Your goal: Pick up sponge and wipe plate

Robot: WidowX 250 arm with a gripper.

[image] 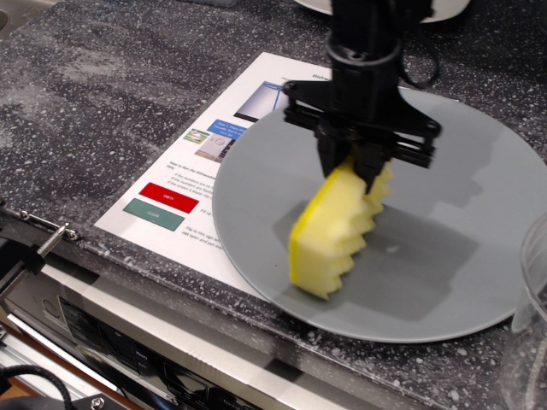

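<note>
The bright yellow sponge (333,231) with a wavy ridged face hangs from my black gripper (356,165), which is shut on its upper end. The sponge slants down to the left, and its lower end sits on or just above the front left part of the large flat grey plate (453,213). The plate lies on the dark speckled counter and partly covers a printed sheet. The gripper stands over the middle of the plate.
A white printed sheet (205,162) with red and green boxes lies under the plate's left edge. A clear plastic cup (534,290) stands at the right edge. A white dish (444,7) is at the top. The counter's front edge (171,290) drops to an appliance panel.
</note>
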